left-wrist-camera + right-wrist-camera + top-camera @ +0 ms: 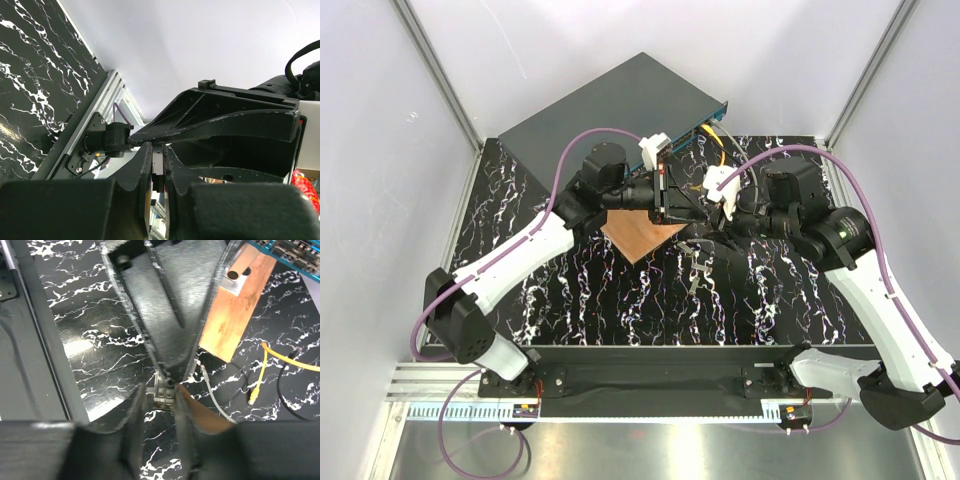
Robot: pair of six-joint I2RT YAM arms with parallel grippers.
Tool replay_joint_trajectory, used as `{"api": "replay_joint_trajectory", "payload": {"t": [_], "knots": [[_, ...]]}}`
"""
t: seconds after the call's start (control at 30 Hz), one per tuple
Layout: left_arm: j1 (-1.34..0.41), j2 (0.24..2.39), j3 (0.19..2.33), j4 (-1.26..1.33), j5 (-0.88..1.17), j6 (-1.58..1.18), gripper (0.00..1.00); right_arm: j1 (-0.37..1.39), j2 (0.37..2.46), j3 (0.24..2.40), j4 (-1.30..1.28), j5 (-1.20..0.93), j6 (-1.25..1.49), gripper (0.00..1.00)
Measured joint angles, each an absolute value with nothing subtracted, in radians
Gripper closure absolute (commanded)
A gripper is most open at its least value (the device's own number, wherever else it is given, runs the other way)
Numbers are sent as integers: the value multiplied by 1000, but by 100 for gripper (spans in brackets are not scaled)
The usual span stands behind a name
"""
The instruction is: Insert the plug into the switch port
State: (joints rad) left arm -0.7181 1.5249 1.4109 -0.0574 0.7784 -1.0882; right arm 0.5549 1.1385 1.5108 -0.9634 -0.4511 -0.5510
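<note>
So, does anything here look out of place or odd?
Slightly. The switch sits slanted in the back corner, and a yellow cable lies loose on the mat, its end plugged into nothing. Nothing looks spilled or broken.

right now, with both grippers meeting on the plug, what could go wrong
1. The left gripper pinches the small plug while the right gripper sits around it. Whether the right grips is unclear, so releasing now might drop it.
2. Both sets of fingertips crowd the plug and could knock or twist it.
3. The grey cable and yellow cable lie loose on the table before the switch ports and might snag.
</note>
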Motion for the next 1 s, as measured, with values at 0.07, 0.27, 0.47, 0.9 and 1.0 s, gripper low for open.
{"api": "replay_joint_trajectory", "payload": {"t": [0.07,0.27,0.47,0.9,1.0], "knots": [[-718,1524,1410,-58,781,-1093,100,555,1139,1511,-959,-446,-554,76],[-719,1518,1398,-57,780,-1108,81,556,1139,1511,-955,-434,-560,100],[-702,1523,1448,-149,770,-1025,22,556,1135,1511,-953,-434,-551,100],[-445,1482,2011,-515,276,-281,21,493,1228,1578,-964,-366,-384,100],[-452,1428,1959,-528,170,-112,31,445,1363,1696,-979,-352,-340,100]]}}
